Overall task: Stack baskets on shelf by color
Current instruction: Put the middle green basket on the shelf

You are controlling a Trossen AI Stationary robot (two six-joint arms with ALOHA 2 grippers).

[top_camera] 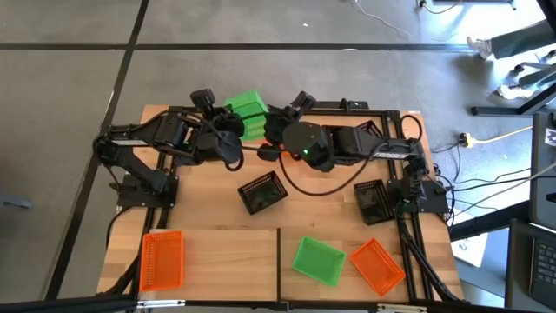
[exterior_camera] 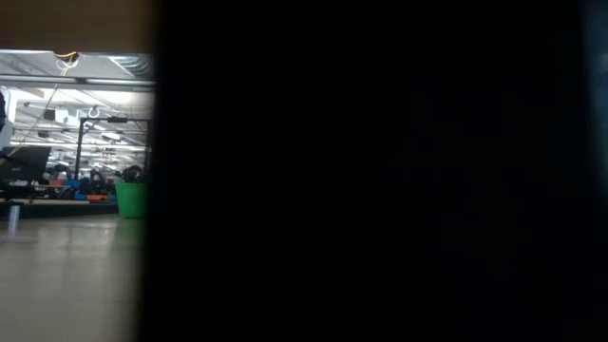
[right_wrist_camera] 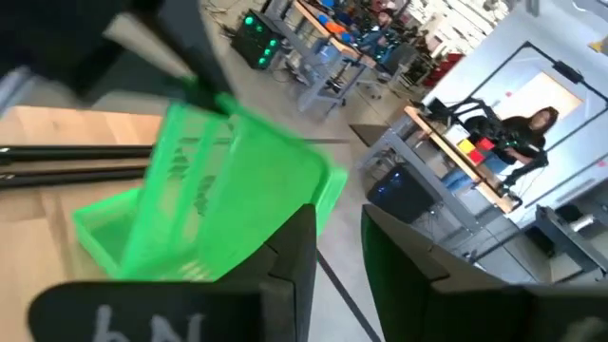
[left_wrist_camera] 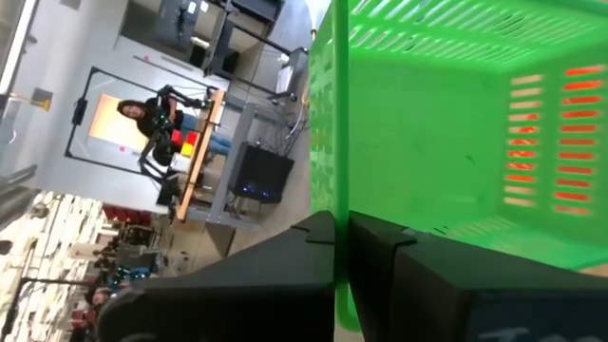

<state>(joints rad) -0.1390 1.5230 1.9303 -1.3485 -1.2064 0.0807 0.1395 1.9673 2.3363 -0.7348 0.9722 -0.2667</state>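
Pale wooden tabletop (top_camera: 217, 226) — at its far edge, left gripper (left_wrist_camera: 340, 237) pinches the bright green lattice plastic basket's (top_camera: 246, 113) rim; right gripper (right_wrist_camera: 337, 242), beside it, gapes empty — basket could tilt and slip.

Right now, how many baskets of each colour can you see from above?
Green baskets: 2, one at the far edge between the arms, one on the near board.
Orange baskets: 3.
Black baskets: 2.
Total: 7.
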